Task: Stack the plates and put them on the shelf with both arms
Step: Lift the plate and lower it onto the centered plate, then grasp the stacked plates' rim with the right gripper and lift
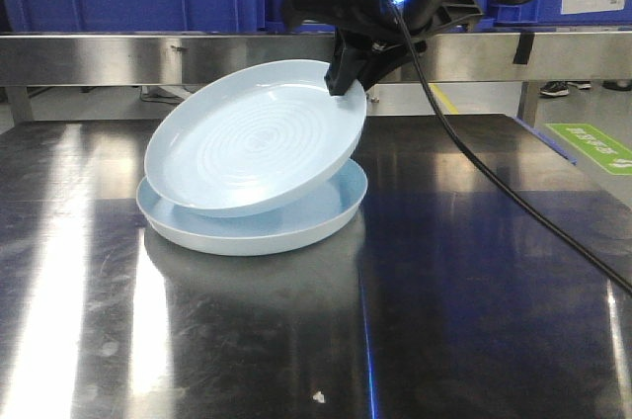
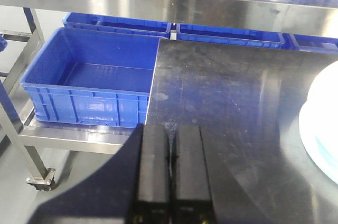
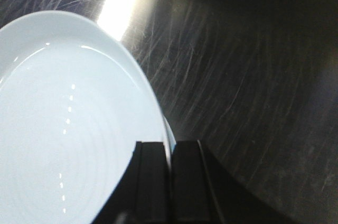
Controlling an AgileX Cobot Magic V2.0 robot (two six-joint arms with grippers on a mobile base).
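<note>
Plates: lower plate (image 1: 259,235) lies flat on the steel table (image 1: 474,281), left of centre. Upper plate (image 1: 252,137) is tilted, its low left edge resting in the lower plate and its far right rim raised. Right gripper (image 1: 346,81) comes down from the top right, jaws clamped on that raised rim. The right wrist view confirms this: right gripper (image 3: 170,147) pinches the rim between its fingers, with the ringed face of the upper plate (image 3: 63,118) to the left and scratched table (image 3: 248,76) to the right. A black cable (image 1: 494,182) trails from this arm to the right edge of the front view. Left gripper (image 2: 170,129) is well apart from the plates, jaws closed together on nothing, above the table's left edge. A pale plate rim (image 2: 323,113) shows at the right margin; which plate, I cannot tell. A blue crate (image 2: 90,84) sits beside the table on a lower frame.
</note>
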